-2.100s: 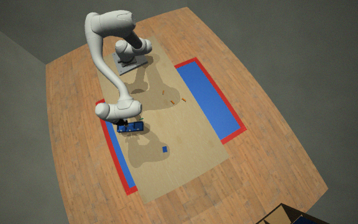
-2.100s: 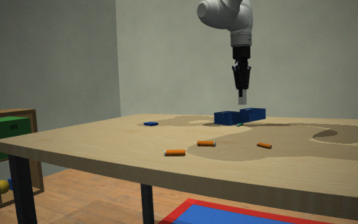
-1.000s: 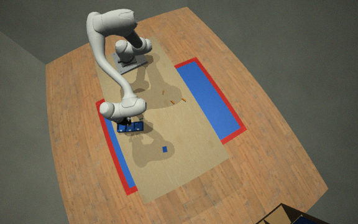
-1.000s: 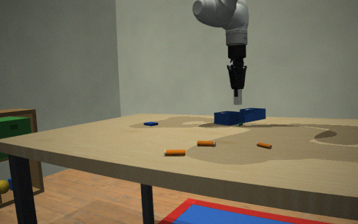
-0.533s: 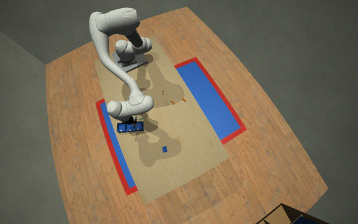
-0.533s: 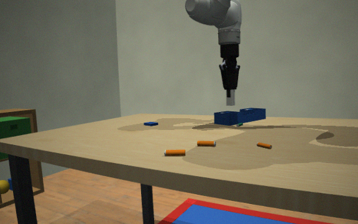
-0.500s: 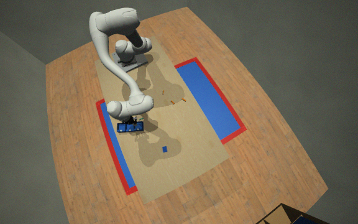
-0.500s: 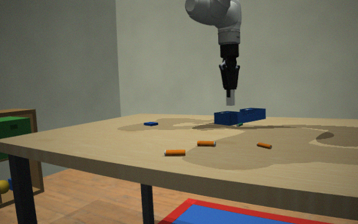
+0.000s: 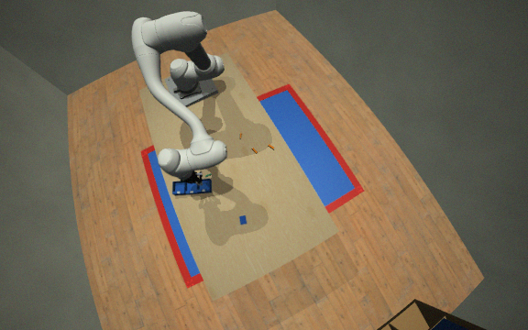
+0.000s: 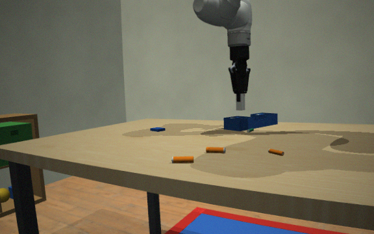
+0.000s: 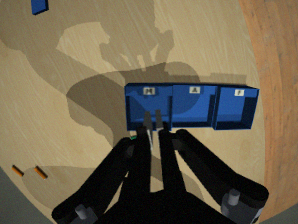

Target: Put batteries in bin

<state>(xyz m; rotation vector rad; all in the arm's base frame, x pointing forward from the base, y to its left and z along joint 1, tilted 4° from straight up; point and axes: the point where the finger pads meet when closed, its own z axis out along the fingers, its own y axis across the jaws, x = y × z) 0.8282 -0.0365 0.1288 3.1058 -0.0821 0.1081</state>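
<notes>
My gripper (image 10: 240, 109) (image 11: 153, 118) is slightly open, nothing visible between its fingertips. It hangs above the bins, over bin M in the wrist view. Three blue bins stand in a row: bin M (image 11: 135, 106), bin A (image 11: 192, 111) and bin F (image 11: 235, 107) (image 9: 179, 188), farthest from the orange batteries. No battery shows in bin F. A green battery (image 9: 208, 175) (image 10: 250, 130) (image 11: 133, 137) lies beside bin M, partly hidden in the wrist view. Three orange batteries lie apart: one (image 9: 241, 136) (image 10: 276, 151), another (image 9: 254, 150) (image 10: 215, 149), and a third (image 9: 271, 147) (image 10: 182, 159). Their size class is unreadable.
A small flat blue block (image 9: 243, 220) (image 10: 157, 129) (image 11: 39, 6) lies on the table beyond the bins from the robot base. The arm's base (image 9: 192, 92) stands at the table's far end. Bin M's walls rise just below my fingertips.
</notes>
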